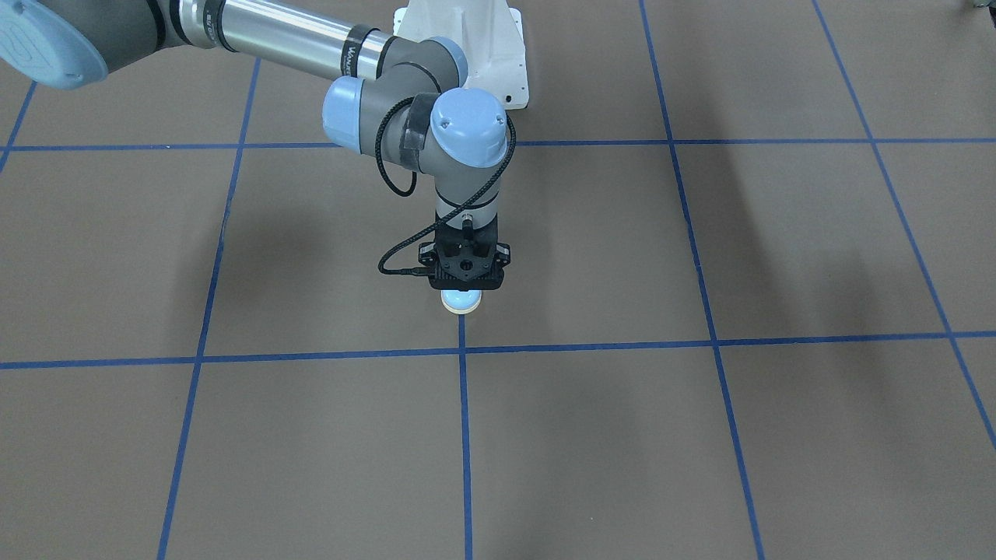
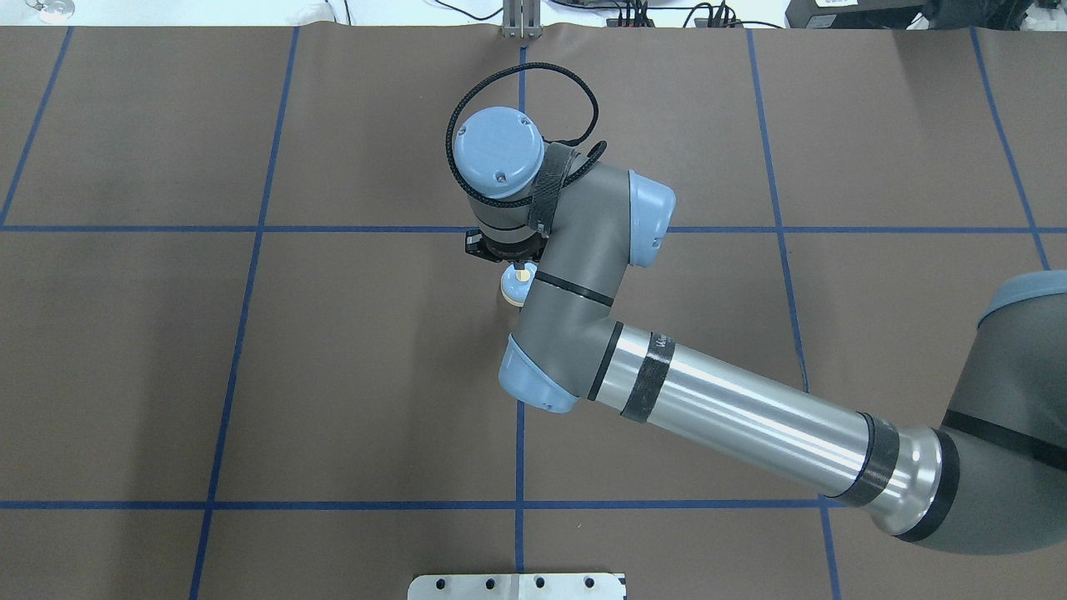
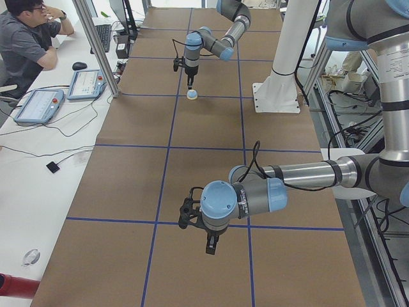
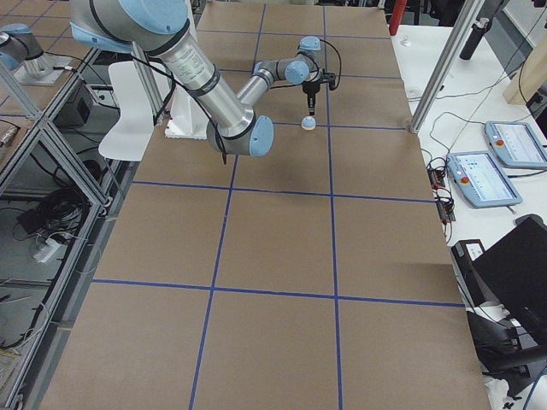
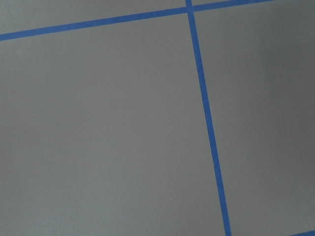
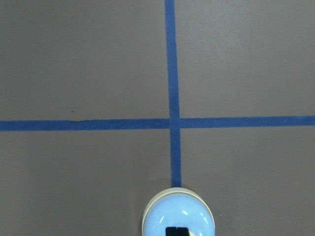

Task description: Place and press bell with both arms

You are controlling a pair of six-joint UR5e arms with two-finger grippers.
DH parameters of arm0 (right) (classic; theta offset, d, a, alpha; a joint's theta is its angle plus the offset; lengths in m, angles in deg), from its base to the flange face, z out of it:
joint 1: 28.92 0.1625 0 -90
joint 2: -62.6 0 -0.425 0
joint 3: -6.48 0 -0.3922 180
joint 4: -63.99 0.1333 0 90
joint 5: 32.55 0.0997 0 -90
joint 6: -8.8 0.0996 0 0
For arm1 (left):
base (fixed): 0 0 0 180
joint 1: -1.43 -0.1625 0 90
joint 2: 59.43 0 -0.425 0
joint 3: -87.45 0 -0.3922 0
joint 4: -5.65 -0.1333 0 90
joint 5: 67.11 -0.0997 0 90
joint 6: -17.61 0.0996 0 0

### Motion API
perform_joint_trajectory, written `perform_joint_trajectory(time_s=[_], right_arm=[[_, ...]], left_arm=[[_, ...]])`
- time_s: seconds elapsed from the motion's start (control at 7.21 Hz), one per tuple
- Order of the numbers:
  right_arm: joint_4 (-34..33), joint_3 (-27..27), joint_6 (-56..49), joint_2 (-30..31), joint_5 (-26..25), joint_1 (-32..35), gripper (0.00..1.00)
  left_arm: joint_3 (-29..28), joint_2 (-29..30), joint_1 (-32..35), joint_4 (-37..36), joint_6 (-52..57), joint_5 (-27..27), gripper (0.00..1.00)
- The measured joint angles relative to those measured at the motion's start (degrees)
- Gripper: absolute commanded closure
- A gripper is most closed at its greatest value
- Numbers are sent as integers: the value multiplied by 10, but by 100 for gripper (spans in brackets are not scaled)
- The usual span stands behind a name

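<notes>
1. So, the table is covered in brown paper and marked into big squares with blue tape. A white pedestal is bolted down at the robot's edge.
2. Room stuff: a white bench runs along the side across from the robot. It has 2 touchscreen pendants, a keyboard and a mouse on it. An operator in a dark shirt sits there with a hand up by his face.
3. The right arm reaches in over the table with its elbow bent. Its wrist is turned so the right gripper points straight down around mid-table.
4. Its jaws look pressed together. The wrist view shows just 1 dark tip at the top centre of the bell, right where the button is. I can't tell whether it's actually pushing down or only touching.
5. The left arm is well apart from all that, at its own end of the table. Its forearm is roughly level and the left gripper hangs straight down above the paper near a tape crossing. Only the side view catches it, so I can't tell if those jaws are spread or together. Its wrist camera sees only paper and tape.
6. The bell stands upright on the table, a light-blue dome with a cream base ring. It sits on a tape line just on the robot's side of a crossing, in front of the pedestal.
</notes>
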Motion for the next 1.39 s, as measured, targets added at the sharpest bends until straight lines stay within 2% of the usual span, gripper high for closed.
perform_joint_trajectory(time_s=[0.83,1.39], right_arm=[[0,16,3,1,0,-2,100],[0,3,4,-5,13,3,100]], left_arm=[[0,1,0,0,-1,1,0],[0,1,0,0,-1,0,0]])
